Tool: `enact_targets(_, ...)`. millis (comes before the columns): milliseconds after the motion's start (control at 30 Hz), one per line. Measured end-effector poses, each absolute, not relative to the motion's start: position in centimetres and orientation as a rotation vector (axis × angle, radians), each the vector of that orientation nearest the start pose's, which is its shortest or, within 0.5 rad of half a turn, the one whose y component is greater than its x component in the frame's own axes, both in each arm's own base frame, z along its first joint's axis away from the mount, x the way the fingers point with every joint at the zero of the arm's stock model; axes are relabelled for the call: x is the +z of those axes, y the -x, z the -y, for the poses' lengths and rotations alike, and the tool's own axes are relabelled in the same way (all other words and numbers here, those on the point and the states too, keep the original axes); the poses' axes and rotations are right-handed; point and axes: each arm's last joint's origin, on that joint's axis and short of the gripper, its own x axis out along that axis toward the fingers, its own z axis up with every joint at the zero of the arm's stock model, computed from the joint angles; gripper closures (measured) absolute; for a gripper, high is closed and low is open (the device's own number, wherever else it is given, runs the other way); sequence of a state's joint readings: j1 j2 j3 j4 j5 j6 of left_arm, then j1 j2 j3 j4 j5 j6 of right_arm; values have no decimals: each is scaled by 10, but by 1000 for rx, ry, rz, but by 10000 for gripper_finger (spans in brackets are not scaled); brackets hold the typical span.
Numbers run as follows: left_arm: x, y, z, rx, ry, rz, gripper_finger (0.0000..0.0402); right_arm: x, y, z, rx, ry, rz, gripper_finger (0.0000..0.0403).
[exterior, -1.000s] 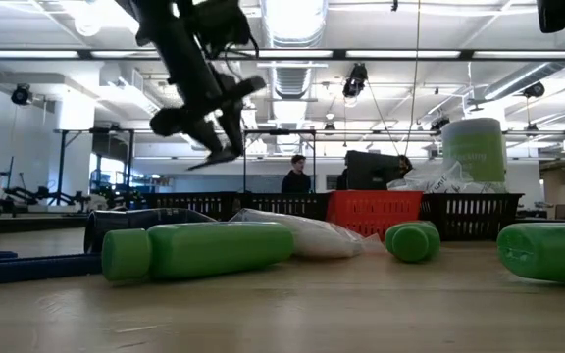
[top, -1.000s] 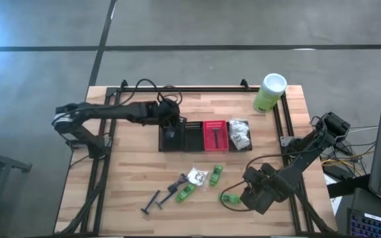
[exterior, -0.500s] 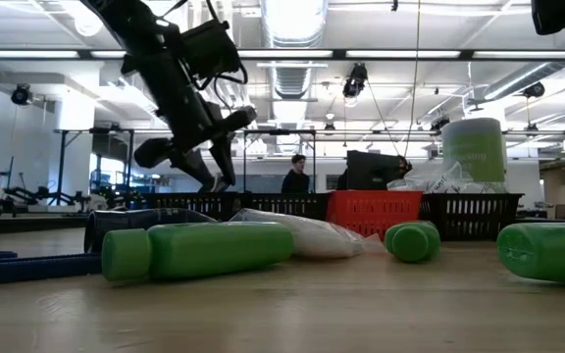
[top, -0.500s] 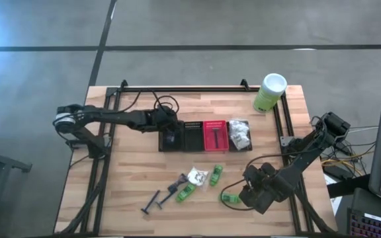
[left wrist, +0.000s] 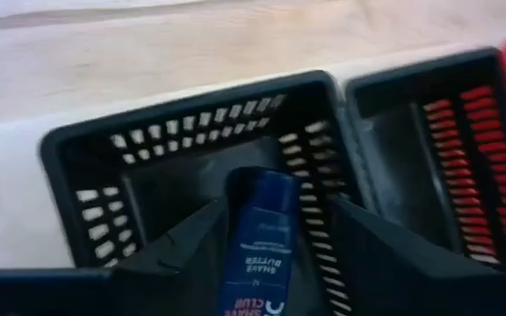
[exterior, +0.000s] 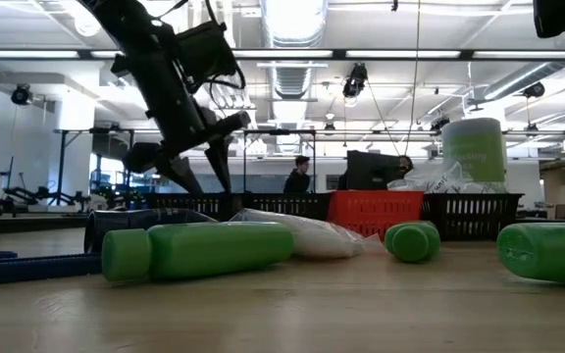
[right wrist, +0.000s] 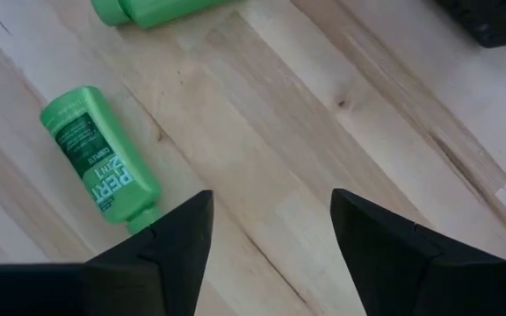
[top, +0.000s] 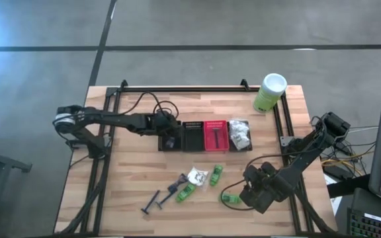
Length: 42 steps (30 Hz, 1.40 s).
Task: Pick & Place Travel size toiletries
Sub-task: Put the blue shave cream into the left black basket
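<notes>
High view: left gripper (top: 167,134) over leftmost black mesh basket (top: 170,137), frame centre; three bright green little bottles (top: 215,176) lower centre.
Left wrist view: dark blue tube (left wrist: 259,237) between parted fingers, contact unclear.
Right wrist view: right gripper (right wrist: 271,230) open, empty, beside green bottle (right wrist: 102,158).

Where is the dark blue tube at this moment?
In the left wrist view, the dark blue tube lies between the left gripper's open fingers, inside the leftmost black basket.
</notes>
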<state>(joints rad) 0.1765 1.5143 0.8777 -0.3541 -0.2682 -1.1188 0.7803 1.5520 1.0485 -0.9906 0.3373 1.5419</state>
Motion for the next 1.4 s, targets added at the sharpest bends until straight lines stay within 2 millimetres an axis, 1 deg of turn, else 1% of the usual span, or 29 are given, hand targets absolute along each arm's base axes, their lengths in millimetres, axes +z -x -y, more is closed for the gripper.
enact_targets(133,210,-291,-51,809,868,-644,181,207,-196,-180,-616,-517,-1150,163)
enact_targets(333,248,-299,-24,503,601,-684,183,206,-195,-181,-598,-511,-1179,147)
enact_targets(467,251,-296,-4,388,565,-800,183,206,-195,-181,-593,-500,-1185,141)
enact_targets(600,246,-289,17,255,550,-943,183,206,-195,-181,-582,-487,-1189,138)
enact_targets(733,240,-283,44,125,500,-1009,183,206,-194,-180,-572,-474,-1196,139)
enact_targets(900,231,-278,76,-45,455,-1006,185,205,-194,-180,-561,-466,-1211,152)
enact_targets(1000,224,-277,92,-125,485,-944,200,205,-194,-180,-560,-461,-1213,162)
enact_targets(1133,208,-276,95,-129,624,-847,243,204,-194,-180,-561,-459,-1214,172)
enact_targets(1267,188,-272,87,-113,817,-738,298,204,-194,-180,-561,-460,-1215,180)
enact_targets(1400,170,-261,78,-157,1012,-625,359,204,-194,-180,-559,-462,-1216,184)
